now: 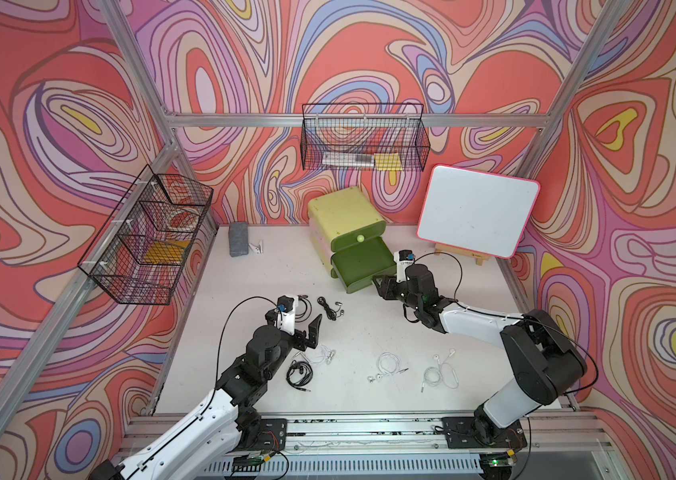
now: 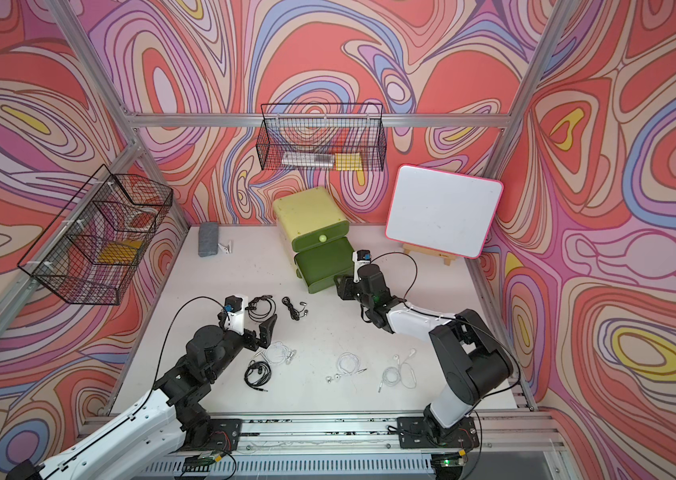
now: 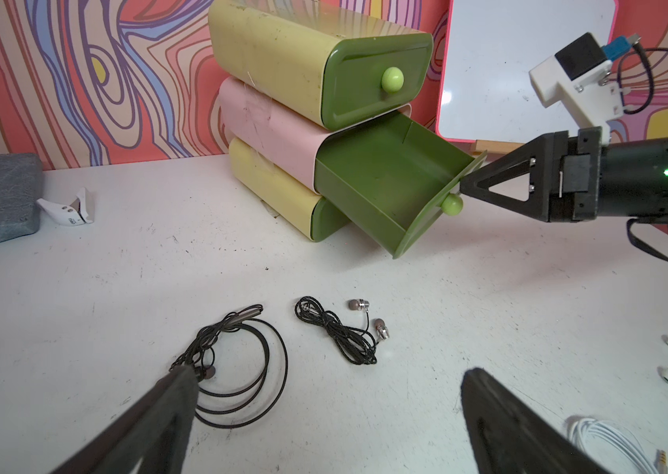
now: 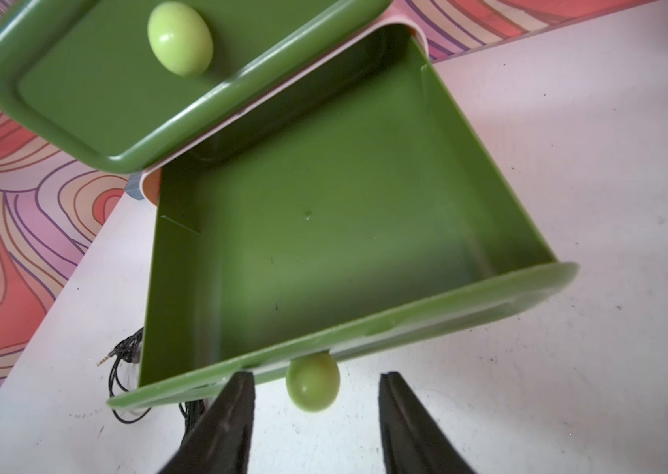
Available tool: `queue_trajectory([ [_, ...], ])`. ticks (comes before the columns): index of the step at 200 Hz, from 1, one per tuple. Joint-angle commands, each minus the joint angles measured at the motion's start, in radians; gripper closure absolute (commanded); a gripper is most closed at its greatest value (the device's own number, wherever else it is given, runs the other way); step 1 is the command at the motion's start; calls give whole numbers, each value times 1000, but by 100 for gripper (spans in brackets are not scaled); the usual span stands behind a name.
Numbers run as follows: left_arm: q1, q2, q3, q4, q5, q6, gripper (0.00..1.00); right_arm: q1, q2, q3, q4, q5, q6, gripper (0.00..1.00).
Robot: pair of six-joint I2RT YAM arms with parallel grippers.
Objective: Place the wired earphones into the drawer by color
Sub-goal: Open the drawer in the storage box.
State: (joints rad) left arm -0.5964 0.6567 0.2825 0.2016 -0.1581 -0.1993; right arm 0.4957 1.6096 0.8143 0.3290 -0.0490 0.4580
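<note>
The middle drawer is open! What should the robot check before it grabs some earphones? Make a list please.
1. Middle drawer pulled out and empty: ok.
2. Right end effector not clamping the knob, jaws apart either side: ok.
3. Right end effector clear of the drawer front: not ok, it sits right there.
4. Left end effector open: ok.
5. Black earphones loose on the table: ok.
6. Which colour goes in this drawer: cannot tell.

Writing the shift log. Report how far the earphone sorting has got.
Done: the middle drawer is pulled open, empty. In hand: the right hand stands open around its knob; the left hand hangs open beside black earphones. Left: every visible set, black and white earphones, lies on the table; no red ones in view.
</note>
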Motion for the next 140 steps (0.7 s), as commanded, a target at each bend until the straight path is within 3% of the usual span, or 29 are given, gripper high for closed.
queue_trajectory([
  [1,3,28,42,-32,-29,-19,1,-5,-62,-22,-48,27,-25,38],
  [69,3,318,258,-258,7,-276,1,-4,-284,-106,-212,142,-151,12],
  [75,3,343,281,-270,16,-297,1,-5,-306,-120,-215,152,-159,2],
  [140,3,571,394,-301,35,-464,3,-4,-543,-281,-181,249,-212,2],
])
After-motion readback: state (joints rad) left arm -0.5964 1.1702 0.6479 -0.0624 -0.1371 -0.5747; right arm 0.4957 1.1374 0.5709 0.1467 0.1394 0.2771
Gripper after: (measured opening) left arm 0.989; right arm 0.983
